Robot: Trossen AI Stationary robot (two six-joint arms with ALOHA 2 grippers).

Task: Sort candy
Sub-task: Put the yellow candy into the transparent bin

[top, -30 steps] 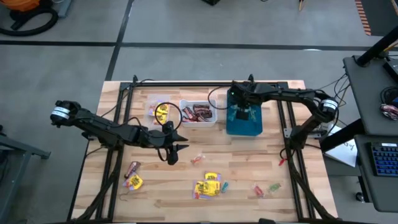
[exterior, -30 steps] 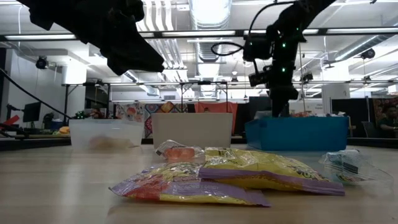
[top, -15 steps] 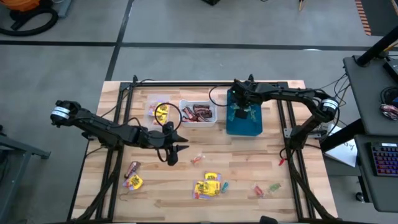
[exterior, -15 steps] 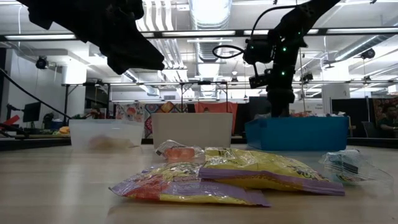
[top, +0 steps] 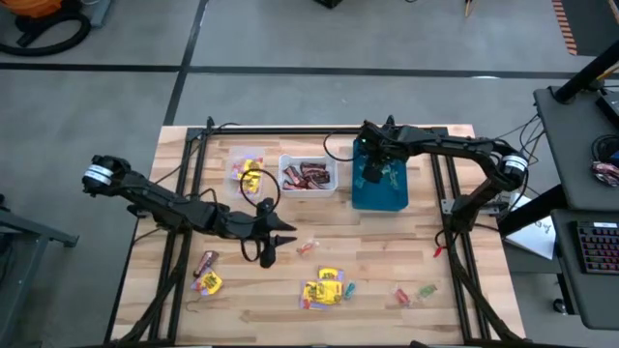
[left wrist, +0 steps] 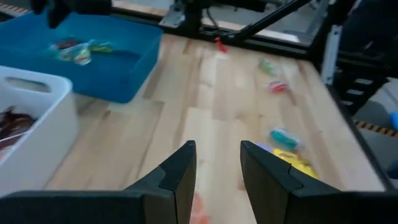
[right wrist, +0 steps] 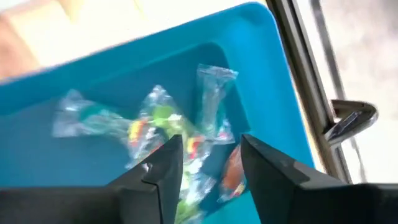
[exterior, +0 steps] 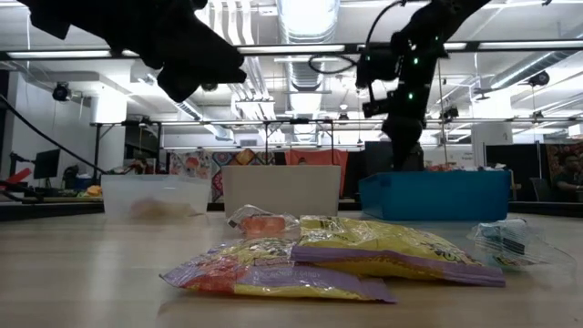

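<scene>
Candy lies loose on the wooden table: yellow packets (top: pixel 324 288), another packet (top: pixel 207 281), a small red piece (top: pixel 308 248) and tiny pieces (top: pixel 413 292). My left gripper (left wrist: pixel 217 167) hangs open above the table's middle (top: pixel 270 251), left of the red piece, with nothing between its fingers. My right gripper (right wrist: pixel 208 163) is open over the blue bin (top: pixel 380 186), above several wrapped pieces (right wrist: pixel 155 127) lying on the bin's floor. It holds nothing.
A clear bin (top: pixel 246 174) with yellow packets and a white bin (top: pixel 309 176) with dark bars stand at the far side, left of the blue bin. Black frame rails (top: pixel 184 242) run along both table sides. A red piece (top: pixel 437 249) lies by the right rail.
My left gripper has drifted a little toward the table's near edge, still open. My right gripper has stayed over the blue bin, and its wrist has rolled somewhat.
</scene>
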